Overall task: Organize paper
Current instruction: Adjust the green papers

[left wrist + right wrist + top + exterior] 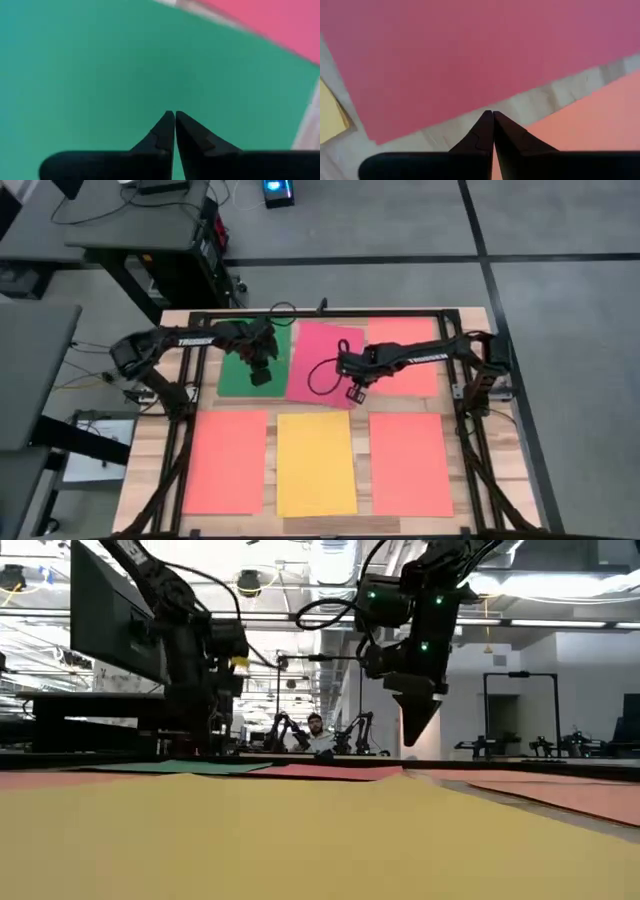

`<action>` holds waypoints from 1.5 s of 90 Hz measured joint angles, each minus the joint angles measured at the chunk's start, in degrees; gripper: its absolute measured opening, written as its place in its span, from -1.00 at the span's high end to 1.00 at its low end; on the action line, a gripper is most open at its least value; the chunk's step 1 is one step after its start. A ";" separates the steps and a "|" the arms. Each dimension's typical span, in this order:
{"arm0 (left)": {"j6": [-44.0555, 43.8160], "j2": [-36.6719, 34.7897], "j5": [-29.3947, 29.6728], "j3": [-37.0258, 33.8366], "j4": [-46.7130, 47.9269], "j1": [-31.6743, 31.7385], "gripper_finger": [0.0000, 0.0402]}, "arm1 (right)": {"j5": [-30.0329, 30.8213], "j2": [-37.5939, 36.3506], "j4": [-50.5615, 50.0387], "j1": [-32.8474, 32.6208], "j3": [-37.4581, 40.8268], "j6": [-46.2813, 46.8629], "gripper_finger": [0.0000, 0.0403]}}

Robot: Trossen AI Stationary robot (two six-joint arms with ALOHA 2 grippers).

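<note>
Six sheets of paper lie flat on the wooden table in two rows. The far row holds a green sheet [240, 365], a skewed pink-red sheet [322, 358] and an orange sheet [410, 340]. The near row holds an orange-pink sheet [225, 462], a yellow sheet [315, 463] and another orange-pink sheet [410, 463]. My left gripper [262, 376] is shut, low over the green sheet [100, 75]. My right gripper [354, 392] is shut and hangs above the table [415, 735], over bare wood just off the pink-red sheet's right edge. My left gripper points its shut fingertips [167, 122] down at the green sheet's middle, toward the sheet's right side. I cannot tell whether the tips touch the paper.
A black frame [320, 312] rims the table, and the arm bases stand at its left and right edges. Strips of bare wood [272, 420] show between the sheets. A cable loop [318, 375] hangs from the right arm over the pink-red sheet. A person sits far behind the table [316, 728].
</note>
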State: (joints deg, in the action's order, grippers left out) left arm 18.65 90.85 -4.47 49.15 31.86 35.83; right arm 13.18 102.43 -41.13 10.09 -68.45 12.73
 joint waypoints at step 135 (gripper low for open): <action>-11.01 3.41 2.72 0.02 6.30 0.42 1.00 | -1.40 -0.02 2.36 1.95 0.00 -2.69 1.00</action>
State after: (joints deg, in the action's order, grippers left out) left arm 7.64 94.26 -1.75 49.17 38.16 36.25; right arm 11.78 102.41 -38.76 12.03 -68.45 10.04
